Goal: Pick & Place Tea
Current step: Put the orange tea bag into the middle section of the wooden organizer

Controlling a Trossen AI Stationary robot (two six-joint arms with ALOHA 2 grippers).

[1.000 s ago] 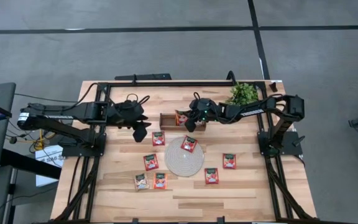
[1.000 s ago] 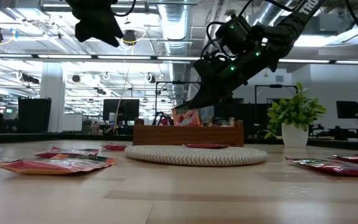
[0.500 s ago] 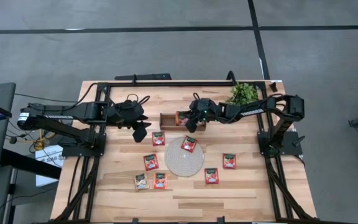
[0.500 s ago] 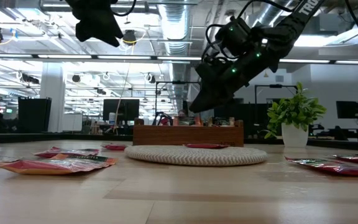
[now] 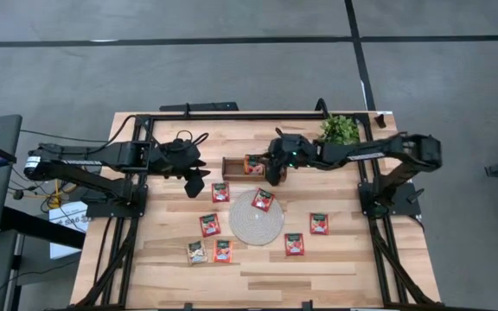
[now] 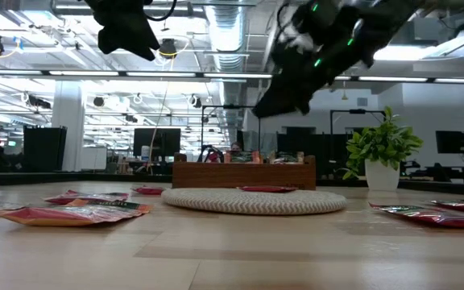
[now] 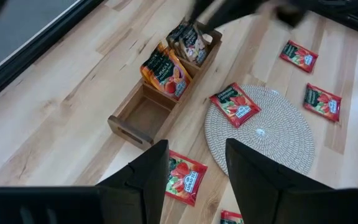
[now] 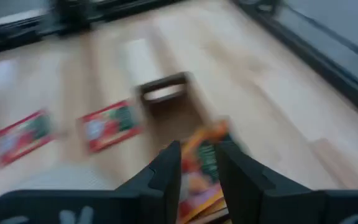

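Observation:
The brown wooden tray (image 5: 232,165) lies at the far middle of the table. Its two compartments nearer the table's right edge hold upright tea sachets (image 7: 165,71); the end compartment (image 7: 143,115) toward the table's left is empty. One sachet (image 5: 263,199) lies on the round woven mat (image 5: 256,220), and several more lie flat around it (image 5: 209,225). My right gripper (image 8: 199,163) hangs open above the tray's right end, holding nothing. My left gripper (image 7: 197,177) waits open, high over the table left of the tray (image 5: 195,183).
A small potted plant (image 5: 339,130) stands at the far right, behind my right arm. Loose sachets lie on the table's right (image 5: 319,224) and near left (image 5: 197,251). A bare strip of wood runs along the near edge (image 5: 258,281).
My right gripper has let go of a sachet it held over the tray. The sachet has dropped in among the others. The gripper has then risen and drawn back toward the table's right edge.

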